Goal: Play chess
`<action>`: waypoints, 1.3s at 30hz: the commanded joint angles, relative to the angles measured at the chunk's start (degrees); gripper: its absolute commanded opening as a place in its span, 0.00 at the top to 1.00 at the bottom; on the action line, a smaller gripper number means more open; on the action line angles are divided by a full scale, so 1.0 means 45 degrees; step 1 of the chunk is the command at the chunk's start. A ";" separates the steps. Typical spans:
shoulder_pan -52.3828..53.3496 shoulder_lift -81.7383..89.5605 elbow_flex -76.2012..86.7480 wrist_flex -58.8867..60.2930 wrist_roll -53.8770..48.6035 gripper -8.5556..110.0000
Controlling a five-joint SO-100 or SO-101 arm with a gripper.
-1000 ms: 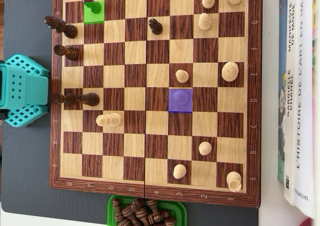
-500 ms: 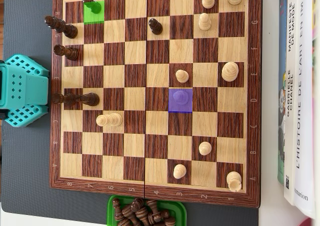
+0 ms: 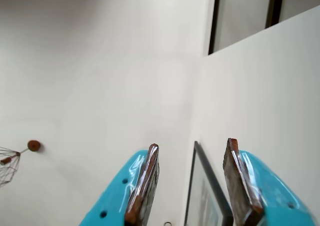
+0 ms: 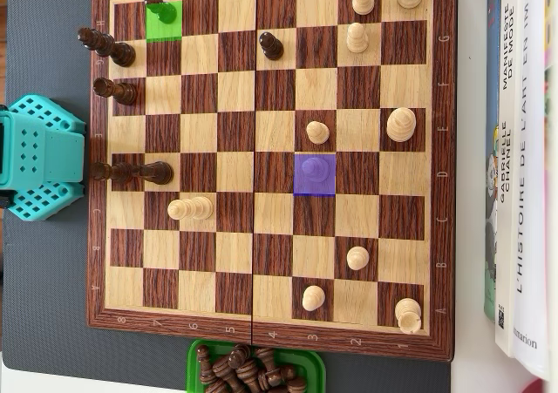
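Note:
In the overhead view a wooden chessboard (image 4: 270, 336) lies on a grey mat. Dark pieces stand along its left side (image 4: 115, 90), and one more (image 4: 270, 44) stands near the top middle. Several light pieces are spread over the right half, among them one (image 4: 401, 125). A green-tinted square (image 4: 166, 29) holds a dark piece, and a purple-tinted square (image 4: 315, 174) holds a piece. The arm's teal body (image 4: 35, 158) sits left of the board. In the wrist view my gripper (image 3: 192, 145) points up at a pale wall, open, with nothing between its fingers.
A green tray (image 4: 309, 362) with several dark pieces sits below the board's bottom edge. Books (image 4: 523, 149) lie along the right side. In the wrist view a framed picture (image 3: 205, 196) hangs on the wall beyond the fingers.

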 commanded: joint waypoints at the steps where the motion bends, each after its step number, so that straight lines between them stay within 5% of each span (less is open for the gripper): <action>1: 0.0020 -0.0156 0.0293 0.0000 -0.0020 0.77; 14: 0.0039 -0.0176 0.0293 0.0215 -0.0059 0.77; 20: 0.0039 -0.0156 0.0234 0.2324 -0.0059 0.77; 39: 0.0020 -0.0156 -0.4434 1.7187 -0.0059 0.77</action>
